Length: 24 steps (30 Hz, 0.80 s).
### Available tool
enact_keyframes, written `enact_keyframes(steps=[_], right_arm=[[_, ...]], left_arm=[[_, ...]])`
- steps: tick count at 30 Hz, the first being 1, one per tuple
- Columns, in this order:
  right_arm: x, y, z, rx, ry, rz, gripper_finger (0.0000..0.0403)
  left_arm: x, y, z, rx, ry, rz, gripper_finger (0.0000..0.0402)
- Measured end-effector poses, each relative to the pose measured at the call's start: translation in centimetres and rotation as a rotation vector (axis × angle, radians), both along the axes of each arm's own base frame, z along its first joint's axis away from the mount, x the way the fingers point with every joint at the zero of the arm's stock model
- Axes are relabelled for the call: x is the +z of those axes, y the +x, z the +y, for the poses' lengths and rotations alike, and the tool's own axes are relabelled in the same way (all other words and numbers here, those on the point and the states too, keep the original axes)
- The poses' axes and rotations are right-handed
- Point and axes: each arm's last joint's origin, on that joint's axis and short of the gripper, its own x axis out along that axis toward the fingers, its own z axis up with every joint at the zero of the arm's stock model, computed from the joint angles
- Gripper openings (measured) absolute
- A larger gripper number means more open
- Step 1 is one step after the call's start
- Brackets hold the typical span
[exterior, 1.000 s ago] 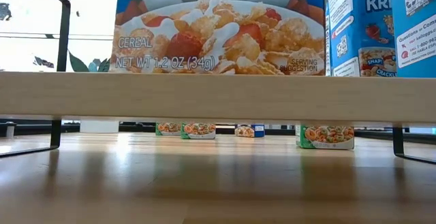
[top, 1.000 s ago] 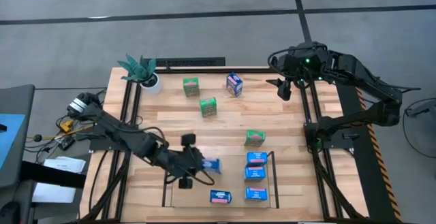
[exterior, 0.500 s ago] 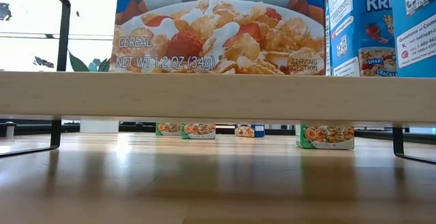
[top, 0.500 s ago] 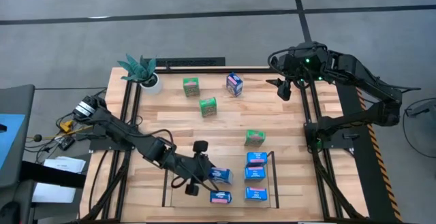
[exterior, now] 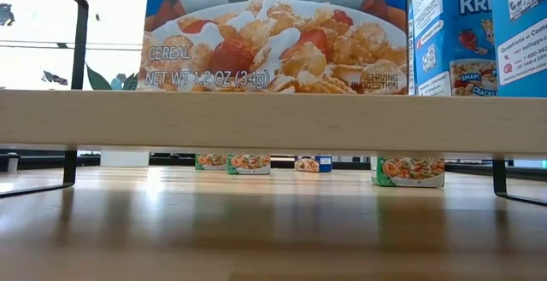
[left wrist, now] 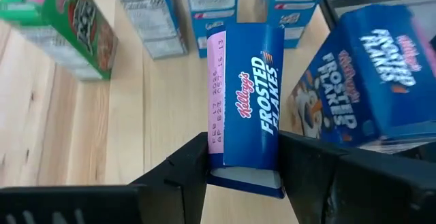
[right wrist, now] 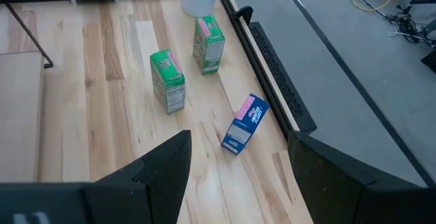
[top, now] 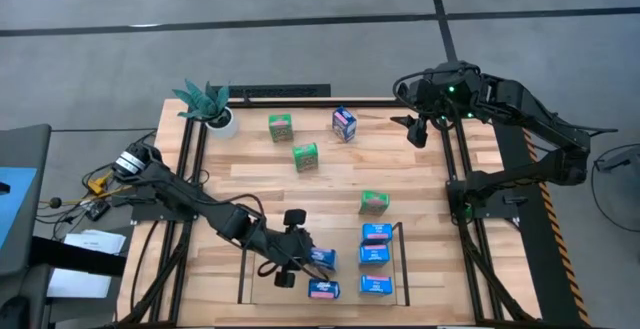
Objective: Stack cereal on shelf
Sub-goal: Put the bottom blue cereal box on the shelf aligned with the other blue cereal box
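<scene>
My left gripper (top: 316,259) reaches over the shelf (top: 262,287) from the table's left and is shut on a blue cereal box (left wrist: 246,101). Three blue boxes (top: 375,256) stand on the shelf's right part and one more (top: 323,290) at its near edge. That near box fills the low view (exterior: 273,33) above the wood base's edge (exterior: 273,120). One green box (top: 373,203) stands just beyond the shelf. Two green boxes (top: 293,141) and a blue one (top: 344,123) are near the far edge. My right gripper (top: 415,131) hovers open at the far right edge. My left gripper pinches the blue box between its two fingers (left wrist: 194,166), one on the pink side panel (left wrist: 215,132) and one on the opposite side, near the box's end closest to the wrist. The fingers lie along the box, coming from the table's left. Whether the box touches the shelf base, I cannot tell.
A potted teal-leaved plant (top: 207,104) stands at the far left corner. Black frame rails (top: 186,184) run along the table's left and right sides. Thin dark shelf rails (top: 403,264) rise beside the stacked boxes. Bare wood lies between the shelf and the far boxes.
My left gripper has carried the blue box toward the table's right and near edge, from the shelf's far left corner to a spot over the shelf beside the standing boxes, turning as it went. Most of the travel came first; since then it has hardly shifted.
</scene>
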Motion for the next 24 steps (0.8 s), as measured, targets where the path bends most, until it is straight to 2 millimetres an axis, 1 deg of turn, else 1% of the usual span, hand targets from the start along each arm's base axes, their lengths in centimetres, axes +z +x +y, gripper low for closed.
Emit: enact_keyframes(steps=[13, 24], right_arm=[[0.06, 0.04, -0.02, 0.006, -0.01, -0.003, 0.027], [0.06, 0.04, -0.01, 0.008, -0.012, -0.002, 0.027]], left_arm=[[-0.04, -0.1, -0.07, 0.003, 0.0, 0.006, 0.0146], [0.12, 0.42, 0.35, -0.024, -0.021, -0.011, 0.0169]])
